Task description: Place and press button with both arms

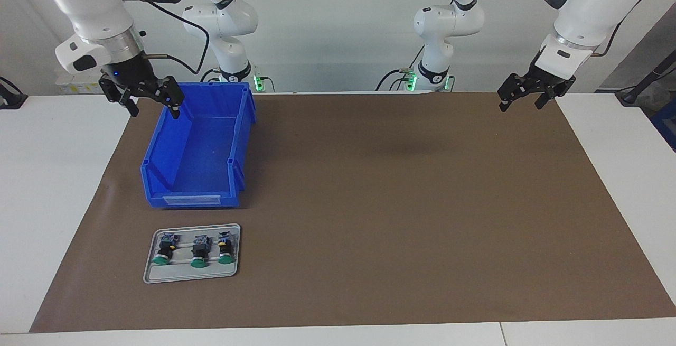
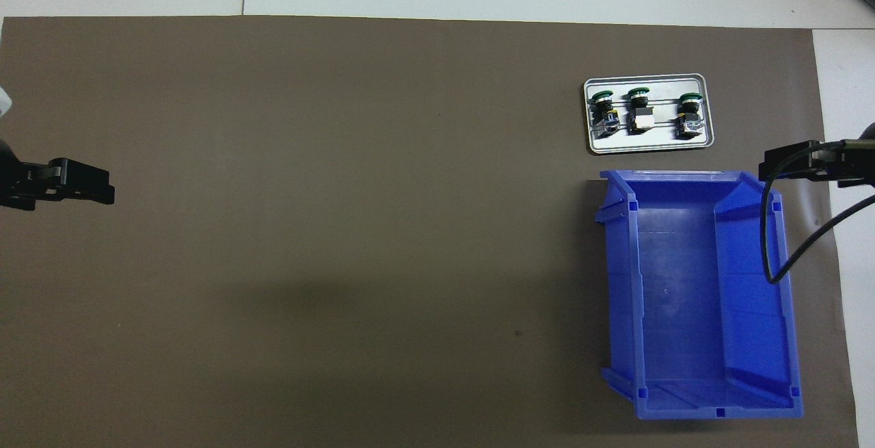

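Observation:
Three green-capped push-buttons lie side by side in a small grey tray. The middle one is the button, with a black body and no yellow spot. My right gripper hangs open and holds nothing. It is over the rim of the blue bin, at the bin's end nearest the tray. My left gripper hangs open and holds nothing. It is over the brown mat at the left arm's end of the table.
The blue bin holds nothing and stands between the tray and the robots, toward the right arm's end. The two outer buttons each show a yellow spot. White table borders the mat on all sides but the robots' side.

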Robot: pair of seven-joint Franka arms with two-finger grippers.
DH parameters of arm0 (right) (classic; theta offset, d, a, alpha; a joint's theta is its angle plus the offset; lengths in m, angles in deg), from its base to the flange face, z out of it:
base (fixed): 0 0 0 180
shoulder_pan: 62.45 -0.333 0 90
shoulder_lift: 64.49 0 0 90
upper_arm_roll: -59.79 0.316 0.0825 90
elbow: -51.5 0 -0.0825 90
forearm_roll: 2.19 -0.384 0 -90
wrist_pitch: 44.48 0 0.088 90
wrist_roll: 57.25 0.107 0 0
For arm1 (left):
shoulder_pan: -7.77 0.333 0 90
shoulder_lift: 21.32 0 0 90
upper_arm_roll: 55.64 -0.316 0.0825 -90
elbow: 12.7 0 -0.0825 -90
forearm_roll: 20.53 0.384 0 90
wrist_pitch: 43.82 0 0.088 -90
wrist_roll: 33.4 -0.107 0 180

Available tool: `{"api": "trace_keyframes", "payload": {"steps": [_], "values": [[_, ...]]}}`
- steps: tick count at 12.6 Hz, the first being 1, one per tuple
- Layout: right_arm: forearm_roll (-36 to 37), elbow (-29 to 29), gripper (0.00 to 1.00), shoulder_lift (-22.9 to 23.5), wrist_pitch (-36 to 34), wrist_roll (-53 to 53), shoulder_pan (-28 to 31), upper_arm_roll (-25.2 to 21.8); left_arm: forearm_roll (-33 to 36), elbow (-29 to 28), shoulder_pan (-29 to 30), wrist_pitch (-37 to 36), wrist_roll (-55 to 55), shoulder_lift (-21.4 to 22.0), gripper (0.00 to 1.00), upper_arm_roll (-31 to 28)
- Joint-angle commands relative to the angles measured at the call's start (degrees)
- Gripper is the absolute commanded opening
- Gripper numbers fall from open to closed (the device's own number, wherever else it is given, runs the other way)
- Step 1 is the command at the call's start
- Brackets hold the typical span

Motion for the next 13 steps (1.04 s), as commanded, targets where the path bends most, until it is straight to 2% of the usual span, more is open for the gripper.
{"api": "trace_keyframes", "payload": {"steps": [1,6,9,11,13], "values": [[1.1,-1.9,1.0,-1.4,1.8,-1.1,0.1,0.1,0.8,-1.7,-1.4,0.7,0.1,1.5,1.0,0.0],[0.7,-1.3,1.0,-1.5,1.0,-0.7,0.9,-0.3,0.8,-1.7,-1.1,0.8,0.2,1.5,1.0,0.0],[0.6,-2.3,1.0,-1.3,4.6,-0.9,0.0,-0.2,0.8,-1.7,-0.7,0.7,0.2,1.5,1.0,0.0],[0.1,-2.9,1.0,2.0,12.4,-0.8,0.2,-0.2,0.8,-1.7,-0.7,0.7,0.2,1.5,1.0,0.0],[-1.0,0.1,1.0,9.1,19.3,0.1,0.7,-0.2,0.8,-1.7,-0.7,0.7,0.2,1.5,1.0,0.0]]}}
